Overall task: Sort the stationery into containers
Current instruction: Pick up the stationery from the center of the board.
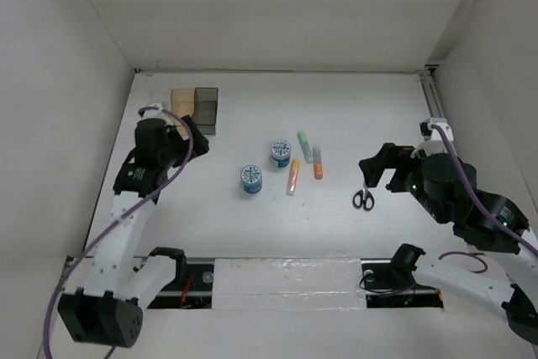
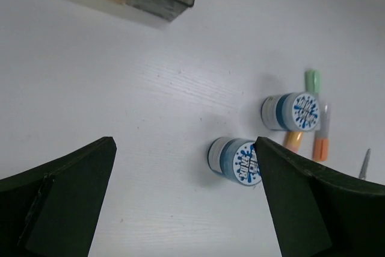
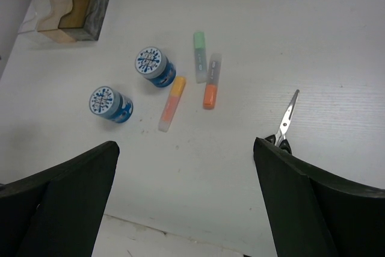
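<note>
Stationery [image 1: 293,177] lies loose on the table [image 1: 378,107]: two jars [image 1: 279,153], clustered markers [image 1: 304,146], scissors [image 1: 363,199] off right; bins [image 1: 195,107] stand far left. Left gripper [image 2: 183,142] and right gripper [image 3: 184,144] hang spread, empty. I expect trouble at the markers: closing on one could drag its neighbour, or tip a jar.

No readable text, number or brand is showing anywhere in these views. The nearer jar [image 2: 236,159] and the farther jar [image 2: 292,111] are each carrying a blue print on a white round face, but it is coming through only as blots and lines, not as letters. The marker sticks [image 3: 212,80] are showing nothing legible on their barrels.
</note>
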Controlling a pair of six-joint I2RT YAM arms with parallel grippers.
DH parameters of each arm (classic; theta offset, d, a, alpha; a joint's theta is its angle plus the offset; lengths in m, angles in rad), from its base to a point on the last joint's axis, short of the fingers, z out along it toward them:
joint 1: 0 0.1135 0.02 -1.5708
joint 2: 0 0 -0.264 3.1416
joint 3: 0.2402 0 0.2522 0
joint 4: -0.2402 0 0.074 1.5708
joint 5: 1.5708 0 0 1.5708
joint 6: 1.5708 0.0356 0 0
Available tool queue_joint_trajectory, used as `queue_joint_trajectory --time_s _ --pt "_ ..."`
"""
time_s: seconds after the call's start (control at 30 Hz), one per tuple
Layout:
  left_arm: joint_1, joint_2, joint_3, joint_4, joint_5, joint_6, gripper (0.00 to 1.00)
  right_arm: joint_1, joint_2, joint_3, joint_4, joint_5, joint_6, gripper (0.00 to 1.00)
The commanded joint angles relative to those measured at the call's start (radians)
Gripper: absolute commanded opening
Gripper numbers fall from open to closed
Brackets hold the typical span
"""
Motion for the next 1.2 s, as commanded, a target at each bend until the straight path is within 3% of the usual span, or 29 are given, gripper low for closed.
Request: queue_joint_trajectory --time_s 0.0,0.03,0.1,0.27,0.57,0.6,0.63,0.73,0.97,1.17 --pt "-0.164 0.093 0.069 -0.018 -0.139 -0.011 1.00 0.008 0.002 -0.014 0.076 -0.031 0.010 1.00" --pt "-0.286 0.137 0.081 -0.053 -0.235 -0.035 1.00 0.008 0.011 -0.014 0.087 -0.031 0.010 1.00" --pt "-0.340 0.137 0.092 -0.065 -0.268 -0.081 1.00 0.008 0.011 -0.023 0.107 -0.053 0.019 1.00" --pt "-0.341 0.151 0.014 -0.014 -0.172 -0.143 1.00 0.008 0.029 -0.054 0.145 -0.074 0.019 1.00" --pt "-0.360 0.231 -0.031 0.026 -0.212 -0.224 1.00 0.008 0.073 -0.075 0.190 -0.085 0.019 1.00" --pt "-0.508 0.272 -0.031 0.044 -0.274 -0.250 1.00 0.008 0.074 -0.075 0.190 -0.085 0.019 1.00" --pt "-0.590 0.318 0.000 0.009 -0.411 -0.320 1.00 0.008 0.083 -0.075 0.199 -0.085 0.019 1.00" --pt "-0.789 0.526 0.174 -0.180 -0.627 -0.454 1.00 0.008 0.094 -0.085 0.213 -0.085 0.019 1.00" --pt "-0.767 0.510 0.161 -0.077 -0.583 -0.419 1.00 0.008 0.057 -0.085 0.194 -0.110 0.010 1.00" --pt "-0.767 0.625 0.160 -0.092 -0.592 -0.439 1.00 0.008 0.018 -0.103 0.176 -0.097 0.010 1.00"
